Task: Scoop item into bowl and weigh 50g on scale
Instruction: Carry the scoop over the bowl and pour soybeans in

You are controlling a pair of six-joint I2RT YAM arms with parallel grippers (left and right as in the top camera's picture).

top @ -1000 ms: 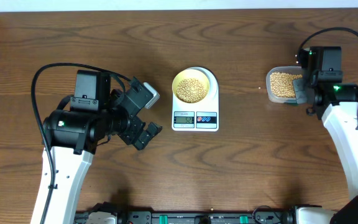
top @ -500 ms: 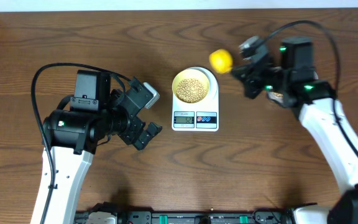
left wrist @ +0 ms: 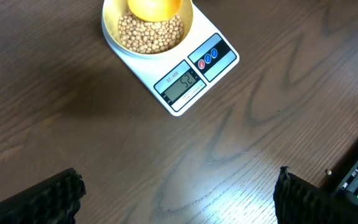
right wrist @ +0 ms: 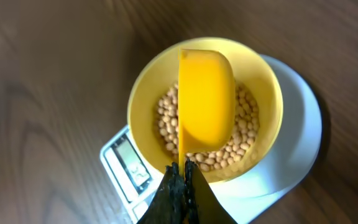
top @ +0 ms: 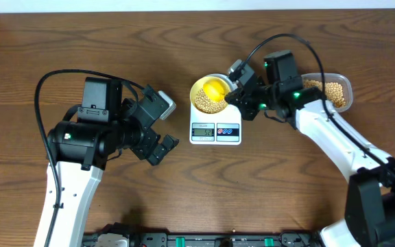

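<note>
The pale yellow bowl (top: 196, 87) sits on the white scale (top: 215, 132) at the table's middle, with beige beans (top: 208, 103) inside. My right gripper (top: 237, 94) is shut on the handle of a bright yellow scoop (top: 215, 88), which hangs over the bowl. In the right wrist view the scoop (right wrist: 206, 99) covers the middle of the bowl (right wrist: 140, 93), with beans (right wrist: 245, 134) around it and my gripper (right wrist: 183, 171) pinching its handle. My left gripper (top: 162, 147) stands open over bare table left of the scale (left wrist: 194, 81), wide fingers (left wrist: 55, 196) holding nothing.
A clear plastic tub (top: 347, 86) with more beans (top: 333, 92) stands at the right, behind my right arm. The scale's display (left wrist: 180, 84) and three coloured buttons (left wrist: 209, 56) face the table's front. Cables loop above both arms.
My right arm has swung left from the tub, carrying the yellow scoop to over the bowl on the scale. The left arm has not moved.
</note>
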